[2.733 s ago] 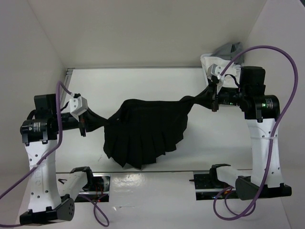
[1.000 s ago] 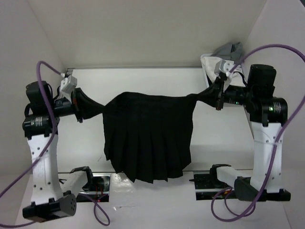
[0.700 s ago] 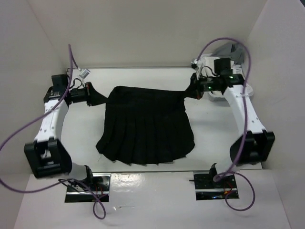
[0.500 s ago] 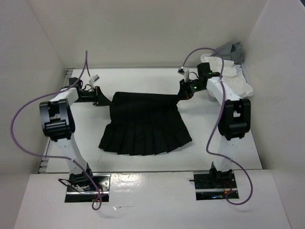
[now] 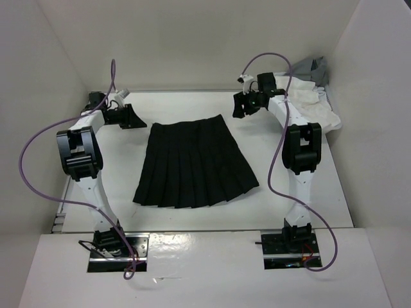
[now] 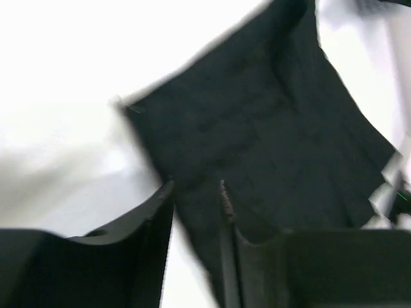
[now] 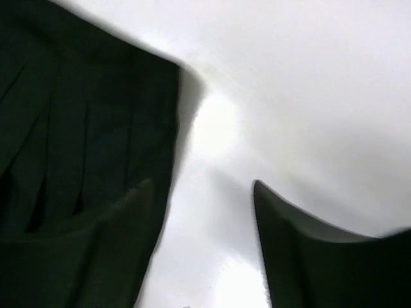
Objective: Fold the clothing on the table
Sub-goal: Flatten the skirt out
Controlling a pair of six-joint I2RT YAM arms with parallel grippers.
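The clothing, a black pleated skirt (image 5: 192,163), lies flat on the white table (image 5: 302,192), with its narrow waistband at the far side and its wider hem toward the arms. My left gripper (image 5: 136,120) hovers just left of the waistband's left corner, open and holding nothing. In the left wrist view the skirt (image 6: 270,128) shows beyond the gap of the gripper (image 6: 194,190). My right gripper (image 5: 236,107) is up and to the right of the waistband's right corner. It (image 7: 200,187) stands wide open over bare table, with the skirt (image 7: 83,128) to its left.
A crumpled white cloth (image 5: 311,106) and a grey cloth (image 5: 314,66) lie in the far right corner behind the right arm. White walls close in the table on three sides. Purple cables loop above both arms.
Both grippers have opened and let go of the waistband corners. The skirt, stretched between them before, now lies flat, and both grippers have drawn slightly outward from it.
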